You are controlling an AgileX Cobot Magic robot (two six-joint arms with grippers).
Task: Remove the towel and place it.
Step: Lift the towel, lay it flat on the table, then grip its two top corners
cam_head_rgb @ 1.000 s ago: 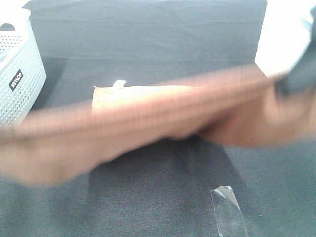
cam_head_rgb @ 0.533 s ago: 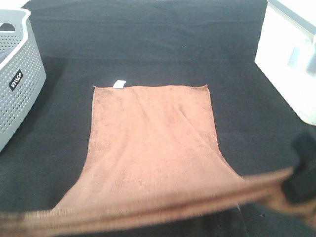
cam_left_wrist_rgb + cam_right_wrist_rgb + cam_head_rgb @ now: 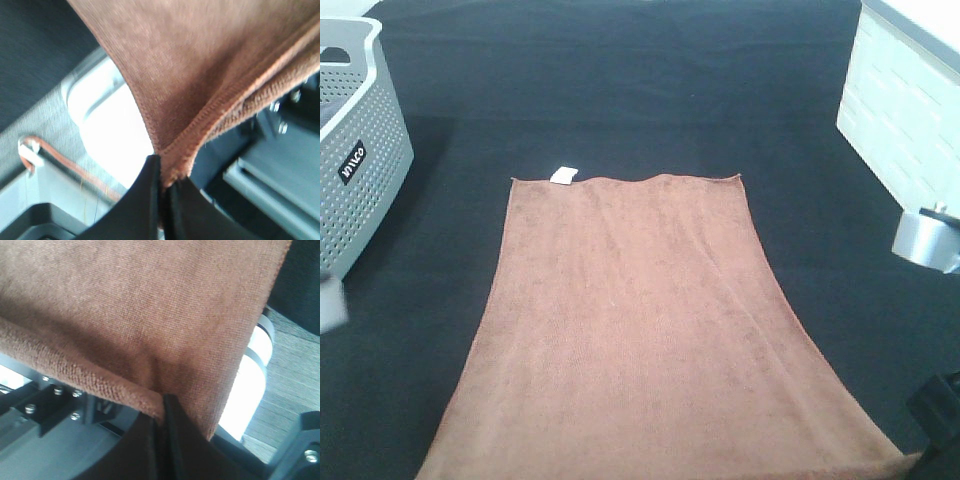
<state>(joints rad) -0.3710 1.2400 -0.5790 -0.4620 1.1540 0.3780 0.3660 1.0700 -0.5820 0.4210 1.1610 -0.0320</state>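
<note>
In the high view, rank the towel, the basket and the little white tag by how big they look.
Largest to smallest:
1. towel
2. basket, though the frame cuts part of it off
3. tag

The towel (image 3: 640, 320) is a brown plush rectangle lying spread and smooth across the centre of the frame, widening toward the bottom edge, where it runs out of view. A small white tag (image 3: 563, 175) sits at its upper left corner. Its stitched hem (image 3: 225, 97) shows at the near corners, one pinched in the left gripper (image 3: 162, 185), the other in the right gripper (image 3: 161, 425).
</note>
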